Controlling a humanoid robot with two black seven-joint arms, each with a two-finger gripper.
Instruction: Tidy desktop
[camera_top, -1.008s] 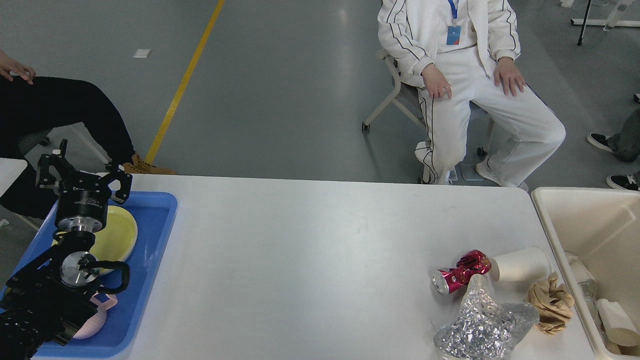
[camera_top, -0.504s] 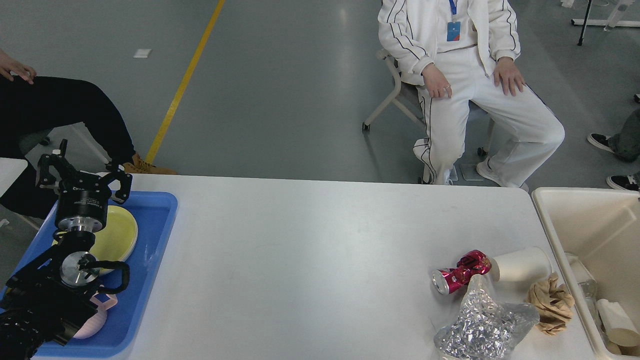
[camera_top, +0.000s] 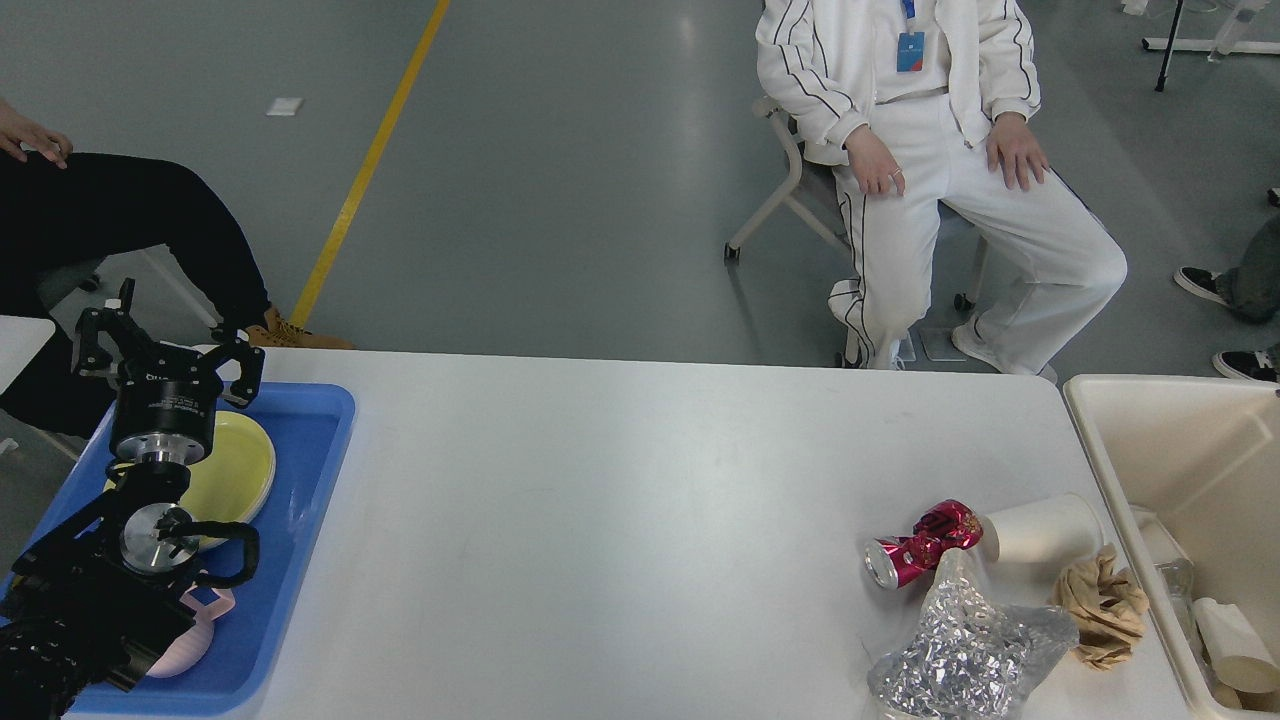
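— Pictured: large plain white matte tabletop (camera_top: 620, 520) filling the middle of the head view, mostly bare; at its left end a blue plastic tray (camera_top: 300, 520) with a pale yellow round plate (camera_top: 240, 470), at its right end a cluster of litter: crushed red metal can (camera_top: 920, 545), white paper cup lying on its side (camera_top: 1045, 528), crumpled silver foil bag (camera_top: 965, 655), wadded tan paper napkin (camera_top: 1100, 605). Beyond the right edge, a cream rectangular bin (camera_top: 1160, 430)

— And the arm?

— Black left gripper (camera_top: 165, 345) poised above the tray's far corner, fingers spread wide, nothing between them. Right gripper nowhere in the frame

— Likely trouble from here?

— Long reach across to the litter. Can and cup both on their sides, apt to roll off the near or far edge if nudged; foil bag slippery and shapeless, likely to slide out of a pinch. Cluster packed close, so a grab at one piece could shove its neighbours

— Anything hard to read?

— Foil bag cut off by the bottom edge, bin by the right. Pinkish object on the tray mostly hidden behind the arm; bin contents only partly seen
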